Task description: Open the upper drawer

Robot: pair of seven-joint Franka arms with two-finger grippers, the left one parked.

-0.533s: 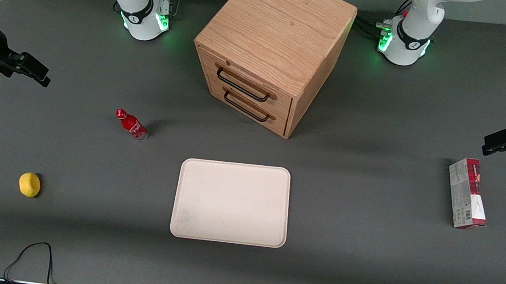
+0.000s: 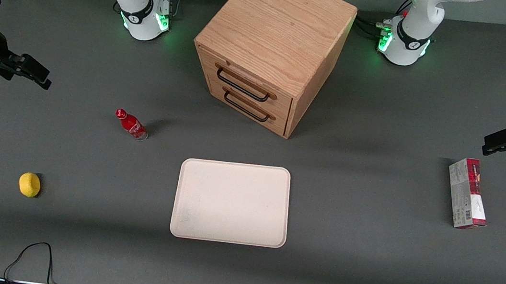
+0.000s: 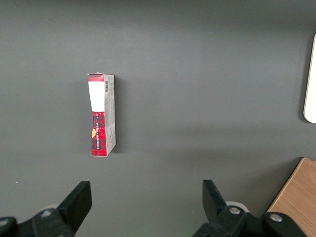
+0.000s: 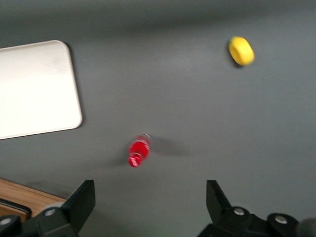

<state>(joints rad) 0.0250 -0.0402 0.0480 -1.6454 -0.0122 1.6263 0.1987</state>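
The oak cabinet (image 2: 276, 34) stands at the middle of the table. Its upper drawer (image 2: 246, 81) is closed, with its long black bar handle (image 2: 242, 86) just above the lower drawer's matching handle (image 2: 246, 107). My right gripper (image 2: 41, 77) hangs above the table toward the working arm's end, well apart from the cabinet. It is open and empty, as the right wrist view shows (image 4: 150, 192). A corner of the cabinet (image 4: 22, 200) shows in that view.
A red bottle (image 2: 131, 124) (image 4: 138, 150) stands between the gripper and the cabinet. A yellow lemon (image 2: 29, 184) (image 4: 241, 51) lies nearer the front camera. A cream tray (image 2: 231, 202) lies in front of the cabinet. A red-and-grey carton (image 2: 467, 193) (image 3: 101, 114) lies toward the parked arm's end.
My right arm's wrist and gripper have hardly moved. The drawer and the objects have not moved.
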